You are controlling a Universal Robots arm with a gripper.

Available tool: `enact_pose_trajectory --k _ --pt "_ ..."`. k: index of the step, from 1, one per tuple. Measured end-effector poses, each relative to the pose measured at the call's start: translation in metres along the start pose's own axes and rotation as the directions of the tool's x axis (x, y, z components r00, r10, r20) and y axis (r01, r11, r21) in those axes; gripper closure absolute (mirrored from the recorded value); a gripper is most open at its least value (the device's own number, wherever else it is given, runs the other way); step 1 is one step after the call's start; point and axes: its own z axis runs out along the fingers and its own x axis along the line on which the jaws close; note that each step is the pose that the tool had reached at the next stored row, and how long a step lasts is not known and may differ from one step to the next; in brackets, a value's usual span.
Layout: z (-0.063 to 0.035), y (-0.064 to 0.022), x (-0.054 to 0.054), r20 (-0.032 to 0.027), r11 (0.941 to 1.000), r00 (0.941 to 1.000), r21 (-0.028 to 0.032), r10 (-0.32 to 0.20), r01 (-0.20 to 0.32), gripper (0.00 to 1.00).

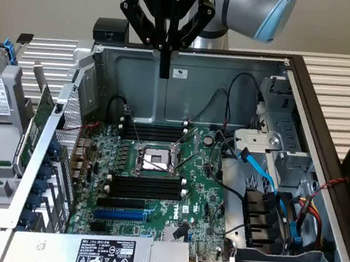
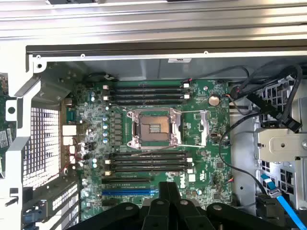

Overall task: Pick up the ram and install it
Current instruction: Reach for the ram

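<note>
Green and thin, the ram (image 1: 34, 127) is seen standing on its edge outside the case (image 1: 131, 73), in a grey holder at the exterior view's far left edge (what is printed on it cannot be read). The tool (image 1: 163, 71) is held high over the rear wall of the case, above the motherboard (image 1: 199, 192) and well apart from the ram. Its fingers are pressed fully together, and nothing is gripped between them. In the wrist view the tool (image 2: 165, 189) is seen just beside the blue slot (image 2: 129, 192), and the black slots (image 2: 146, 161) and the socket (image 2: 153, 127) are seen near it.
</note>
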Motion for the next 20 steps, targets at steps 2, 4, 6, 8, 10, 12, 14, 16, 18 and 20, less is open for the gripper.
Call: enact_pose_trajectory --k 2,4,6,8,10,12,14,16,18,20 --pt "0.0 0.0 0.0 0.0 1.0 1.0 0.0 0.0 0.0 0.89" --pt "0.0 0.0 0.0 0.0 1.0 1.0 0.0 0.0 0.0 0.89" --pt "0.0 0.0 0.0 -0.0001 1.0 1.0 0.0 0.0 0.0 0.89" --pt "0.0 0.0 0.0 0.0 1.0 1.0 -0.0001 0.0 0.0 0.89" --pt "0.0 0.0 0.0 0.0 1.0 1.0 0.0 0.0 0.0 0.89" --pt "0.0 0.0 0.0 0.0 1.0 1.0 0.0 0.0 0.0 0.89" --pt "-0.0002 -0.0005 0.007 -0.0002 1.0 1.0 0.0003 0.0 0.0 0.89" --pt "-0.0002 -0.0011 0.016 -0.0001 1.0 1.0 0.0001 0.0 0.0 0.89" --pt "-0.0002 -0.0018 0.025 -0.0001 1.0 1.0 0.0 0.0 0.0 0.89" --pt "-0.0002 -0.0024 0.034 0.0 1.0 1.0 0.0 0.0 0.0 0.89"
